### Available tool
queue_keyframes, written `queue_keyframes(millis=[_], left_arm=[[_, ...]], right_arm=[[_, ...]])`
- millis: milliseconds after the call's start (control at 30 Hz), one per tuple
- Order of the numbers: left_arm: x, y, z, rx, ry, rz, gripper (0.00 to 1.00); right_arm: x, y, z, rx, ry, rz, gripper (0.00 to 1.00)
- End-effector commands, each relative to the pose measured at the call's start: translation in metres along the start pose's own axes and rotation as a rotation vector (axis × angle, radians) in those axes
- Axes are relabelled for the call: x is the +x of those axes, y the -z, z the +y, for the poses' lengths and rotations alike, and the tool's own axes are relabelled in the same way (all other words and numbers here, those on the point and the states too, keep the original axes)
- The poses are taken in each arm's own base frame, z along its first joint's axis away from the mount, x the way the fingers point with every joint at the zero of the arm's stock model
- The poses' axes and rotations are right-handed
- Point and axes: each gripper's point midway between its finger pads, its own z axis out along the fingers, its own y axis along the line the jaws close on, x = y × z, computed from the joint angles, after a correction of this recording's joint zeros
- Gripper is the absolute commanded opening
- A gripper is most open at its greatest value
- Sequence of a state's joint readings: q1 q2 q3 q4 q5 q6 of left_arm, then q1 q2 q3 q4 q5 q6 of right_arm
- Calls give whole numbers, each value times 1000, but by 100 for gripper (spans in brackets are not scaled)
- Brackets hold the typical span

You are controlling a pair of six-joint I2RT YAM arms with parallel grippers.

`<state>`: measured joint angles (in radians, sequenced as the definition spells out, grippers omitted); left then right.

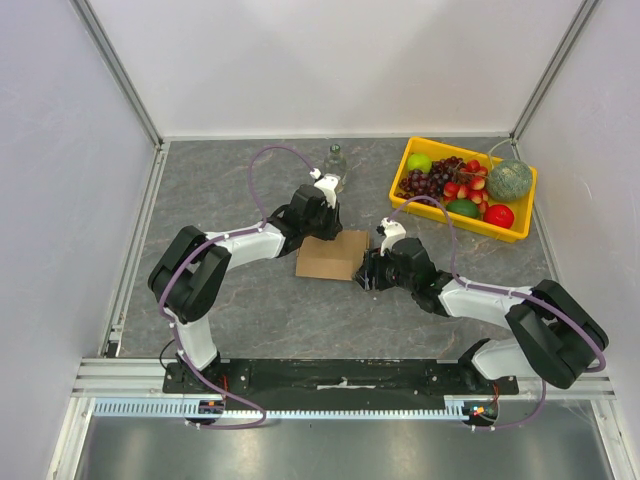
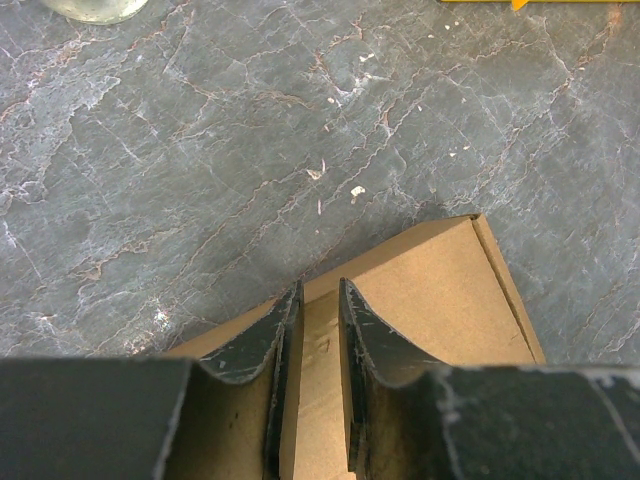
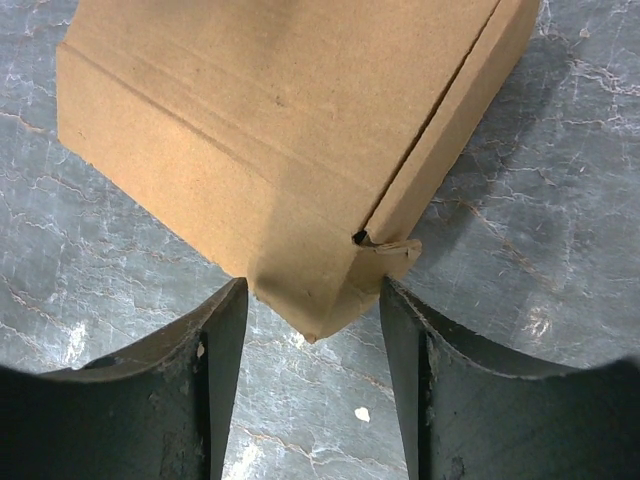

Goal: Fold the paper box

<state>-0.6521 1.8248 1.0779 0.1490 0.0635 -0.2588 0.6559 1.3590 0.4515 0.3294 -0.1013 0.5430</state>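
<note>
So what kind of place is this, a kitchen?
Probably a robot lab test booth, not a kitchen: plain white panel walls in metal framing, and two black-and-white robot arms mounted at the grey stone-look table, working on a brown cardboard box.

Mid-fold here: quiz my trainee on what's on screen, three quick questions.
1. True or false: the paper box lies inside the yellow tray.
2. What sits between the fingers of the right gripper? A) a corner of the box B) the tray's rim C) nothing
3. How many grippers are at the box?
Key: 1 false; 2 A; 3 two, since the left gripper is over its top as well.
</note>
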Motion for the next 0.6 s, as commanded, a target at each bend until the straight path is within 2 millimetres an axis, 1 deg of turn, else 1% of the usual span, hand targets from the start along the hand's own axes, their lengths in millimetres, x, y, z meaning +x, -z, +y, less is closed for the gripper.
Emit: queue_keyframes(millis=[0, 200, 233, 467, 567], left_arm=[[12, -6, -2, 21, -38, 42, 26], [14, -7, -1, 20, -39, 46, 26], [14, -7, -3, 26, -41, 45, 26], [13, -8, -2, 24, -39, 44, 26], [15, -8, -2, 24, -38, 50, 26]], right_arm=[[-24, -4, 12, -40, -5, -62, 61], [-24, -5, 13, -45, -12, -60, 57], [-25, -5, 13, -45, -14, -63, 56], [-27, -5, 14, -46, -14, -62, 54], [-27, -6, 14, -44, -14, -62, 52]])
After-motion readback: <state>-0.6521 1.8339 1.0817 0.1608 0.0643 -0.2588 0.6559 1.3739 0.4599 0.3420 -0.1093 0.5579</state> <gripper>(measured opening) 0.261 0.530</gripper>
